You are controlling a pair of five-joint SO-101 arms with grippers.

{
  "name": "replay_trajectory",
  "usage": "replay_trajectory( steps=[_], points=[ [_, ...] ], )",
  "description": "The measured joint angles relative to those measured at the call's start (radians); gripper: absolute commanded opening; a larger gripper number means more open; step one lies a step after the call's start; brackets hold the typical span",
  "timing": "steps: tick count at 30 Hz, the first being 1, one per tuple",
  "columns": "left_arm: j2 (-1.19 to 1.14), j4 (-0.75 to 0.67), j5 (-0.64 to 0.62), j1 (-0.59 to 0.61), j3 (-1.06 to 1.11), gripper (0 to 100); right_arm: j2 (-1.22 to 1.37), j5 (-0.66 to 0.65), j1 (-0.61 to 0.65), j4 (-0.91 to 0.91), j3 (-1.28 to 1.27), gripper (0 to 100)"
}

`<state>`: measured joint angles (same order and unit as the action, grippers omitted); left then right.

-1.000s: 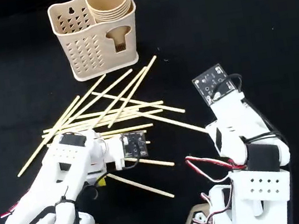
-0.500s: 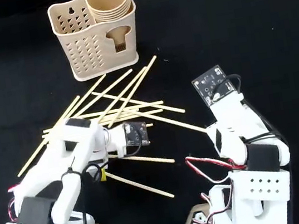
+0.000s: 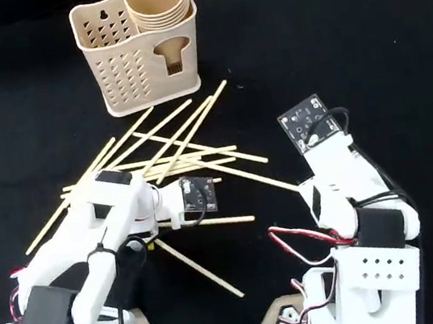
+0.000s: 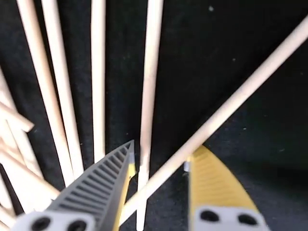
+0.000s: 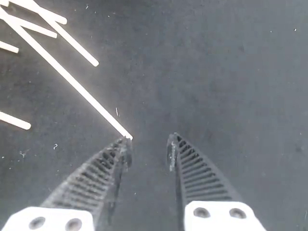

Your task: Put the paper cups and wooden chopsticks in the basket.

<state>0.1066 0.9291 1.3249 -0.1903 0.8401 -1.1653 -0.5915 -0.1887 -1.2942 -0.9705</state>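
Risk is sitting at the left end effector (image 4: 160, 156), standing spread astride two crossing wooden chopsticks (image 4: 231, 103). Closing here is likely catching both, letting one pivot free.

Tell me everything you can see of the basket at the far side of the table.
The basket is beige, plastic by its look, with rows of small holes in its walls and a keyhole-shaped opening in front. It stands upright on the black table, beyond the scattered wooden chopsticks, which lie apart from it. Of its two compartments, one holds a stack of paper cups, the other looks empty.
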Motion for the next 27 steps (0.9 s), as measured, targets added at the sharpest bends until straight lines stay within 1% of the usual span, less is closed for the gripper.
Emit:
replay_trajectory(
  steps=[6, 12, 15, 17, 20, 25, 27],
  points=[
    [0.002, 0.000, 0.000, -0.003, 0.002, 13, 0.000, 0.000, 0.000, 0.000, 0.000, 14.1],
    [-0.005, 0.097, -0.002, -0.025, -0.028, 13, 0.000, 0.000, 0.000, 0.000, 0.000, 14.1],
    [0.031, 0.132, -0.014, -0.040, -0.026, 13, 0.000, 0.000, 0.006, 0.000, 0.000, 14.1],
    [0.066, 0.149, -0.040, -0.051, -0.015, 16, 0.000, 0.000, 0.023, 0.000, 0.000, 14.1],
    [0.144, 0.147, -0.074, -0.052, -0.017, 24, 0.000, 0.000, 0.041, 0.000, 0.000, 14.1],
    [0.221, 0.141, -0.080, -0.051, 0.048, 24, 0.000, 0.000, 0.048, 0.000, 0.000, 14.1],
    [0.222, 0.083, -0.080, -0.051, 0.086, 24, 0.000, 0.000, 0.049, 0.000, 0.000, 14.1]
  ],
)
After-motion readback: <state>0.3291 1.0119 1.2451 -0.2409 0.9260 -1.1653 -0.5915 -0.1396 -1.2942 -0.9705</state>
